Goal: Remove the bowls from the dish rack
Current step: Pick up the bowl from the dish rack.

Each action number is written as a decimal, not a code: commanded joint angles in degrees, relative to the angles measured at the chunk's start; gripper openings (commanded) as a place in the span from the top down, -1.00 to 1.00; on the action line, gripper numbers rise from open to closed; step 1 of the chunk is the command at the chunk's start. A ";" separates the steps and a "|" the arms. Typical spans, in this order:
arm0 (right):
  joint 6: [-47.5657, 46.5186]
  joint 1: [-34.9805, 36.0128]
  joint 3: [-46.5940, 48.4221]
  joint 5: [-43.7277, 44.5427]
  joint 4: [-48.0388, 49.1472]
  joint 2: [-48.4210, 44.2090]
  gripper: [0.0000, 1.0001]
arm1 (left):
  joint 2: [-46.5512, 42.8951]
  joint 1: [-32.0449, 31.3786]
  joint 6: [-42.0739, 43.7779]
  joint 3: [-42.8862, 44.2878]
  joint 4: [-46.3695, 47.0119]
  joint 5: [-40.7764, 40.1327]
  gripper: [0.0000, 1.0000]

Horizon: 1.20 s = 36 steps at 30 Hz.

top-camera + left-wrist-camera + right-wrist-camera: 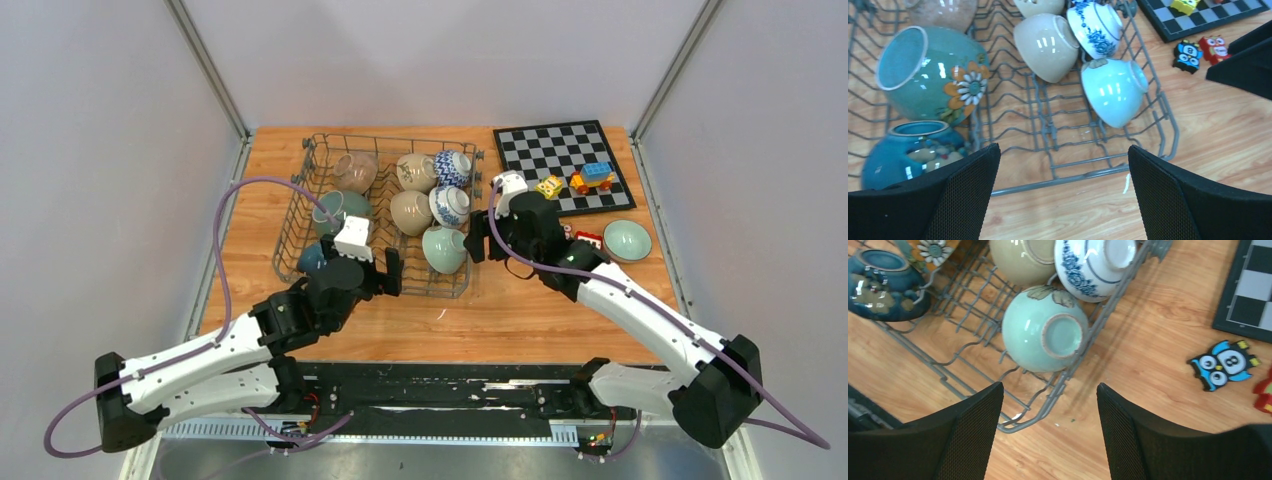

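Observation:
The grey wire dish rack holds several bowls lying on their sides. A pale green bowl rests in the rack's near right corner, with a blue-and-white floral bowl and a beige bowl behind it. On the left side sit a teal flower bowl and a dark blue bowl. My left gripper hovers open over the rack's near rim, holding nothing. My right gripper is open just above the near right corner, close to the pale green bowl and not touching it.
Another pale green bowl stands upright on the table at the right. A chessboard with small toys lies at the back right. Owl figures lie on the wood in front of the board.

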 commanded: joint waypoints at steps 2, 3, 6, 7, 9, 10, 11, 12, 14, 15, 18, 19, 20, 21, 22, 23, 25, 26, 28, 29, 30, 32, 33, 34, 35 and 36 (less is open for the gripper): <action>5.07 0.55 -1.49 -6.06 4.59 0.02 -0.43 | 6.05 4.23 -4.82 1.22 7.35 13.10 -1.00; 5.77 0.50 -1.69 -5.76 5.12 0.14 -0.43 | 7.47 6.28 -5.67 1.93 7.78 15.99 -1.00; 6.68 0.51 -2.06 -5.75 6.26 0.28 -0.47 | 11.87 11.53 -9.36 3.89 9.41 24.01 -1.00; 6.90 0.53 -2.02 -5.90 6.62 0.47 -0.47 | 13.18 13.15 -10.68 4.23 10.46 26.88 -1.00; 7.00 0.51 -1.47 -6.58 7.01 1.53 -0.47 | 15.27 15.64 -13.17 3.96 13.20 32.12 -1.00; 7.34 0.55 -0.97 -6.76 7.12 2.29 -0.46 | 15.91 16.46 -14.23 3.39 14.94 33.70 -0.99; 7.78 0.55 -0.77 -6.88 7.38 2.98 -0.44 | 16.48 17.14 -15.03 3.12 16.47 34.76 -1.00; 8.22 0.49 -0.62 -6.75 7.69 3.68 -0.40 | 16.98 17.64 -15.64 2.44 18.59 35.56 -1.00; 9.42 0.52 -0.09 -5.99 8.12 5.35 -0.31 | 18.25 19.23 -17.59 1.45 21.56 37.76 -1.00; 9.86 0.52 0.35 -5.92 8.18 6.21 -0.26 | 19.06 20.12 -19.11 0.83 23.12 39.32 -1.00; 11.71 0.52 1.20 -5.40 8.48 8.19 -0.16 | 22.14 22.81 -23.18 -1.13 28.61 43.52 -1.00; 12.05 0.50 1.16 -5.22 8.78 8.58 -0.14 | 23.06 23.24 -24.20 -1.67 29.93 44.44 -0.99; 12.30 0.52 1.22 -4.84 9.28 8.81 -0.14 | 23.79 23.50 -24.82 -2.15 31.12 45.03 -0.98; 12.46 0.43 1.13 -4.65 9.55 8.99 -0.13 | 24.41 23.56 -25.14 -2.52 31.98 45.38 -0.97; 12.61 0.42 1.13 -4.56 9.90 9.22 -0.12 | 25.02 23.57 -25.40 -2.82 32.93 45.46 -0.96; 12.62 0.40 1.12 -4.47 10.03 9.41 -0.11 | 25.51 23.57 -25.60 -3.07 33.62 45.48 -0.95; 12.75 0.23 1.25 -4.59 10.08 9.75 -0.10 | 26.44 23.64 -25.79 -3.27 34.32 45.08 -0.92; 12.67 0.19 1.35 -4.66 10.05 9.96 -0.09 | 26.84 23.66 -25.79 -3.32 34.46 44.86 -0.91; 12.60 -0.01 1.40 -4.77 10.27 10.31 -0.09 | 27.73 23.66 -25.67 -3.36 35.14 44.75 -0.88; 12.42 -0.11 1.36 -4.79 10.31 10.60 -0.09 | 28.45 23.66 -25.67 -3.36 35.35 44.67 -0.87; 12.28 -0.18 1.48 -4.86 10.27 10.85 -0.09 | 28.97 23.66 -25.59 -3.36 35.67 44.65 -0.86; 11.90 -0.44 1.70 -4.88 10.31 11.49 -0.09 | 30.25 23.65 -25.69 -3.28 36.29 44.71 -0.82; 11.73 -0.64 1.87 -4.92 10.36 11.67 -0.09 | 30.95 23.66 -25.87 -3.27 36.74 44.91 -0.82; 11.53 -0.80 1.95 -5.00 10.32 11.95 -0.09 | 31.54 23.66 -26.06 -3.35 37.30 45.21 -0.81; 11.43 -0.98 2.07 -5.30 10.30 12.15 -0.09 | 32.15 23.66 -26.24 -3.42 37.80 45.49 -0.80; 11.26 -1.19 2.25 -5.58 10.31 12.33 -0.09 | 32.63 23.66 -26.46 -3.50 38.29 45.63 -0.78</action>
